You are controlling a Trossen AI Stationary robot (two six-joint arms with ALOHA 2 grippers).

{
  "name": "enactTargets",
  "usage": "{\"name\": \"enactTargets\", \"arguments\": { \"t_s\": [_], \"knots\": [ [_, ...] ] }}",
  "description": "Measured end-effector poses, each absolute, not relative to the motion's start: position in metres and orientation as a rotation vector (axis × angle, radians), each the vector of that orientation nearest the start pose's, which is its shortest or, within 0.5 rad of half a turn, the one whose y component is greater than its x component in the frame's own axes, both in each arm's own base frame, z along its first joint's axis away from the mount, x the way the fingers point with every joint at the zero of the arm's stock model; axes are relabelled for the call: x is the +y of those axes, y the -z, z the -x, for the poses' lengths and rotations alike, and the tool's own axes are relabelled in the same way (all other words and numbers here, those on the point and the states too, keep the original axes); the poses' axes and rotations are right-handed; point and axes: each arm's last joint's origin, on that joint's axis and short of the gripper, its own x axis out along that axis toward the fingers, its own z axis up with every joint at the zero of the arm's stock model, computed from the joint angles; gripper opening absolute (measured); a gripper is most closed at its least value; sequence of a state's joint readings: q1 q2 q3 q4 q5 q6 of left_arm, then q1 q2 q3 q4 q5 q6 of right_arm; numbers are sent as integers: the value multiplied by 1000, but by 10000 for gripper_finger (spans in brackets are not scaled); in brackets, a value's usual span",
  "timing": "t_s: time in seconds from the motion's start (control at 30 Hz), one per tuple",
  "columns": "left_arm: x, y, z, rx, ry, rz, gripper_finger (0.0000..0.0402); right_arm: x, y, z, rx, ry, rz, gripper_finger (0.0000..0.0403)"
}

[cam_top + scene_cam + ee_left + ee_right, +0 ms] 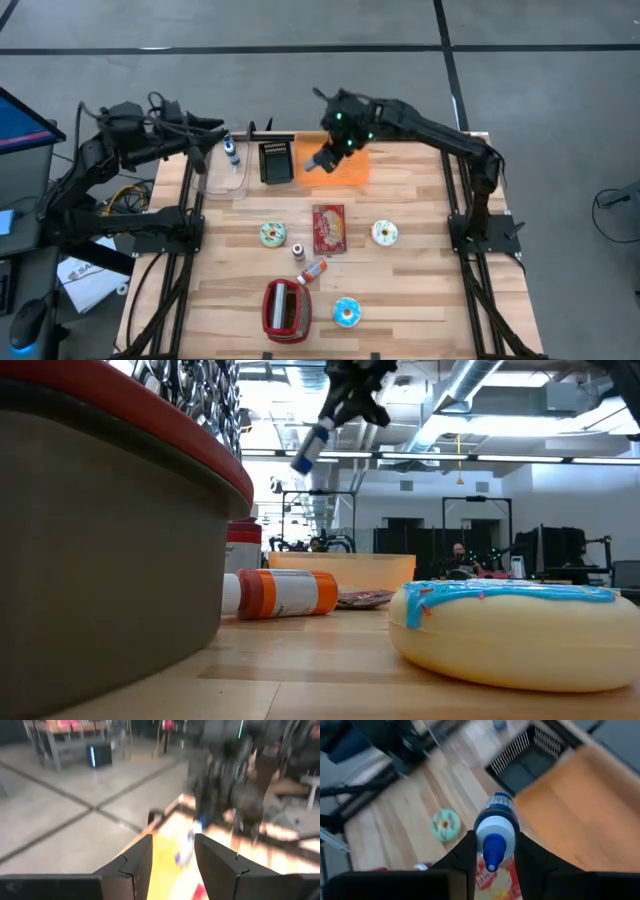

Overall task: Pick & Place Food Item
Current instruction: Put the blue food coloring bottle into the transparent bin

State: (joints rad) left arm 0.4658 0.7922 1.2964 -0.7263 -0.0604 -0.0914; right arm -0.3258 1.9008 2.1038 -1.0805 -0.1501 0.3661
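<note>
My right gripper [322,160] is over the near left corner of the orange tray [350,170] at the table's far middle, shut on a white bottle with a blue cap [495,832]. In the low view the bottle [312,448] slants down below the gripper, high above the table. My left gripper [172,860] is open, with nothing between its fingers. It is raised at the table's far left corner [208,148]. My right gripper pinches the bottle between its two fingers, one on each side of the white part by the blue cap [496,827]. The fingers slant down from above and lie along the bottle. The bottle is lifted clear and tilted.
A black rack [276,162] stands left of the orange tray, and another small bottle [232,153] is in a clear tray. Nearer lie a green donut [272,234], a red packet [328,228], a white donut [385,233], an orange bottle [313,270], a red basket [287,308] and a blue donut [347,313].
</note>
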Motion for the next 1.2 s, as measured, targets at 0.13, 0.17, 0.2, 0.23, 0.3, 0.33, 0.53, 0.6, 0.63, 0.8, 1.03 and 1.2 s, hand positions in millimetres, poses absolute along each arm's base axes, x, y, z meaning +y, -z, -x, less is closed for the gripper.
{"name": "enactTargets", "arguments": {
  "t_s": [0.13, 0.17, 0.2, 0.23, 0.3, 0.33, 0.53, 0.6, 0.63, 0.8, 1.03, 1.2],
  "knots": [
    [57, -428, -114, 347, -479, 113, 156, -125, -404, -373, 846, 305, -521, 88],
    [58, -426, -118, 370, -454, 101, 160, -125, -405, -372, 872, 304, -518, 88],
    [59, -424, -123, 392, -424, 88, 166, -124, -405, -372, 900, 301, -517, 88],
    [59, -422, -129, 410, -392, 76, 171, -122, -405, -372, 928, 298, -514, 88],
    [60, -419, -142, 429, -335, 50, 183, -118, -398, -374, 985, 287, -512, 88],
    [60, -417, -149, 440, -312, 35, 189, -116, -395, -374, 1006, 284, -515, 88],
    [53, -402, -199, 506, -179, -56, 214, -108, -383, -384, 1047, 285, -567, 88],
    [49, -398, -212, 510, -177, -88, 218, -106, -384, -387, 1022, 292, -589, 88],
    [48, -396, -218, 514, -185, -100, 220, -106, -385, -388, 1003, 298, -601, 88],
    [41, -390, -241, 497, -194, -130, 223, -108, -392, -394, 900, 318, -659, 88],
    [42, -378, -262, 523, -301, -130, 223, -110, -398, -399, 807, 324, -716, 88],
    [44, -375, -270, 509, -369, -119, 224, -110, -401, -402, 759, 323, -736, 88]
  ]
}}
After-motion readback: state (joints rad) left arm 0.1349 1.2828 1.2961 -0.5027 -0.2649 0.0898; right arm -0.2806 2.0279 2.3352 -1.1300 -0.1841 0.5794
